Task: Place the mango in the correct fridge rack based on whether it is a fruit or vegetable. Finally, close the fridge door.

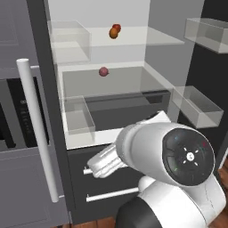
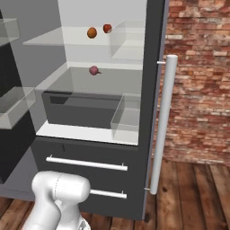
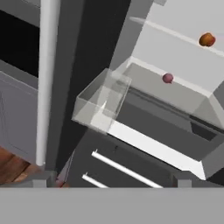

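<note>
The orange mango (image 1: 113,33) (image 2: 92,33) (image 3: 207,40) lies on the upper glass fridge rack (image 1: 149,38) (image 2: 49,38), a clear gap away from a small red fruit (image 1: 117,27) (image 2: 107,28). A pinkish-red ball (image 1: 103,71) (image 2: 94,70) (image 3: 167,78) rests on the shelf below. The left fridge door (image 1: 44,93) (image 3: 83,65) stands open edge-on, its white bar handle (image 1: 38,129) (image 3: 46,83) on the outer side. My gripper (image 3: 113,181) (image 1: 91,168) is open and empty, low in front of the fridge, facing that door and well below the mango.
The right door (image 2: 152,90), with its own bar handle (image 2: 162,126), also stands open. Clear bins (image 1: 78,116) (image 2: 126,119) hang on the doors' inner faces. Two dark drawers with white handles (image 2: 85,163) sit below. An oven cabinet (image 1: 13,116) is left, a brick wall (image 2: 197,67) right.
</note>
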Tool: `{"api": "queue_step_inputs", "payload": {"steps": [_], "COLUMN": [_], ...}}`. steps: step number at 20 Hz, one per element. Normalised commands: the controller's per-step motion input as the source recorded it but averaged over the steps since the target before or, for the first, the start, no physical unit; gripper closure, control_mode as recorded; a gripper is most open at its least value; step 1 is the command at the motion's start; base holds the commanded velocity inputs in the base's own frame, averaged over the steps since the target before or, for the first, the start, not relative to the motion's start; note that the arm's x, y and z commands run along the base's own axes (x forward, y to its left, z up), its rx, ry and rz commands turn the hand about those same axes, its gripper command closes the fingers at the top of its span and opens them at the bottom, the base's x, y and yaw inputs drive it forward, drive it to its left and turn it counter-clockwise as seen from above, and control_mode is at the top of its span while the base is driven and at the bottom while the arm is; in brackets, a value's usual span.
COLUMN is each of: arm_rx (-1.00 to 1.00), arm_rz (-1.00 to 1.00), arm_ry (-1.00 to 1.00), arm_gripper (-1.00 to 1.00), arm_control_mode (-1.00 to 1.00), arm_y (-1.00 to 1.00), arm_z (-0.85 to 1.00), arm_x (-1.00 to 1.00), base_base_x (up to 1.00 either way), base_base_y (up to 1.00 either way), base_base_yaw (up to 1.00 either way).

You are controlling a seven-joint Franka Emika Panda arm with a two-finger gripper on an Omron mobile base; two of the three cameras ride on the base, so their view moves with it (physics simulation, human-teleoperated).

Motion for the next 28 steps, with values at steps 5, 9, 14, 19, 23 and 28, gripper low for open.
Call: {"api": "queue_step_inputs", "payload": {"steps": [5, 9, 14, 19, 23, 28], "arm_rx": [-0.34, -0.41, -0.39, -0.27, -0.20, -0.14], "arm_rz": [0.22, 0.15, 0.13, 0.13, 0.06, 0.00], "arm_ry": [0.00, 0.00, 0.00, 0.00, 0.00, 0.00], "arm_gripper": [-1.00, -1.00, -1.00, -1.00, -1.00, -1.00], "arm_control_mode": [-1.00, -1.00, -1.00, -1.00, -1.00, -1.00], "arm_y": [1.00, 1.00, 1.00, 0.95, 0.89, 0.74], "arm_z": [-0.26, -0.56, -0.70, -0.67, -0.51, -0.31], "arm_x": [0.20, 0.45, 0.63, 0.94, 0.91, 0.77], "base_base_x": [0.00, 0.00, 0.00, 0.00, 0.00, 0.00], "base_base_y": [0.00, 0.00, 0.00, 0.00, 0.00, 0.00], "base_base_yaw": [0.00, 0.00, 0.00, 0.00, 0.00, 0.00]}}
